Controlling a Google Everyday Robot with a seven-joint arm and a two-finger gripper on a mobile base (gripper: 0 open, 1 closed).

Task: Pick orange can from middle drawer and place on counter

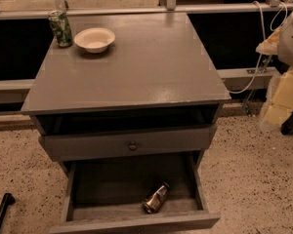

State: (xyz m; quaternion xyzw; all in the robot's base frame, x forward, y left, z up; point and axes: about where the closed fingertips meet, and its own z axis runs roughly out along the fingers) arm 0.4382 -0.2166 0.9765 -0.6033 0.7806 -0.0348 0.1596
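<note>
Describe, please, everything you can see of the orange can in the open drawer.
The orange can is a small, shiny, dented metal can, orange-gold with silver ends. It lies on its side, aslant, on the dark floor of the open middle drawer, near the front, right of centre. Nothing else touches it; the hand, at the right edge, is far off.

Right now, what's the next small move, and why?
Probably bring the arm from the right edge down toward the open drawer. The orange can lies on its side near the drawer's front, untouched. The gripper is at the right edge, so it is not at the can yet.
</note>
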